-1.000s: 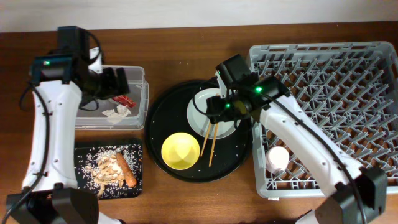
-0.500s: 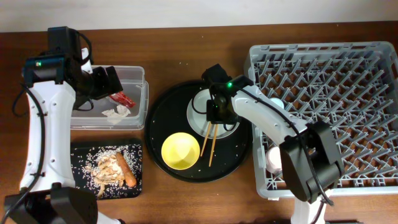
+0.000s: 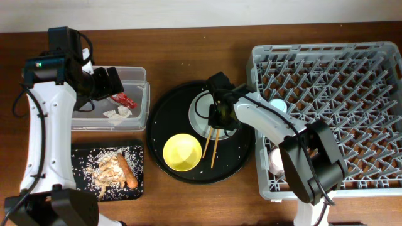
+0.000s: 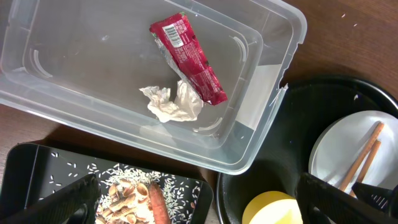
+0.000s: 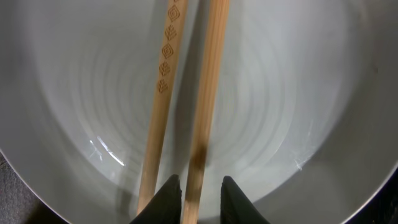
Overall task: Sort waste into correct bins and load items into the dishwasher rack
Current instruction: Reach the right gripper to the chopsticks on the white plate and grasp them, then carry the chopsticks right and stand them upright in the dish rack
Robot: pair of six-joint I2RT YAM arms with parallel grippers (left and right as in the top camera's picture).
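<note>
Two robot arms work at a brown wooden table (image 3: 188,50), seen from above. The left gripper (image 3: 113,81) hovers over a clear plastic tub (image 3: 139,94) at the left. Its wrist view shows its fingers (image 4: 68,199) spread wide, holding nothing. Inside the tub lie a red wrapper (image 3: 124,100) and, just beside it, a crumpled white tissue (image 3: 118,113). Nearer the viewer, a flat black tray (image 3: 81,191) holds pale food scraps (image 3: 107,166) with rice-like bits and an orange-brown sausage stick (image 3: 129,173).

A round black tray (image 3: 235,157) sits mid-table. On it are a yellow bowl (image 3: 182,152) and, further back, a pale plate (image 3: 198,119). A pair of wooden chopsticks (image 3: 210,147) lies with one end on the plate and the other on the round tray, beside the bowl. The right gripper (image 3: 217,119) is down over the plate. Its wrist view shows its fingertips (image 5: 233,196) narrowly apart with one chopstick between them, a slim gap showing on one side. The other chopstick, carved with small leaves, lies just outside them.

At the right stands the large grey dishwasher rack (image 3: 352,94) with upright pegs. A pink cup (image 3: 279,160) sits near its front left corner. A light blue cup (image 3: 277,105) sits further back along the left edge, partly hidden by the right arm.
</note>
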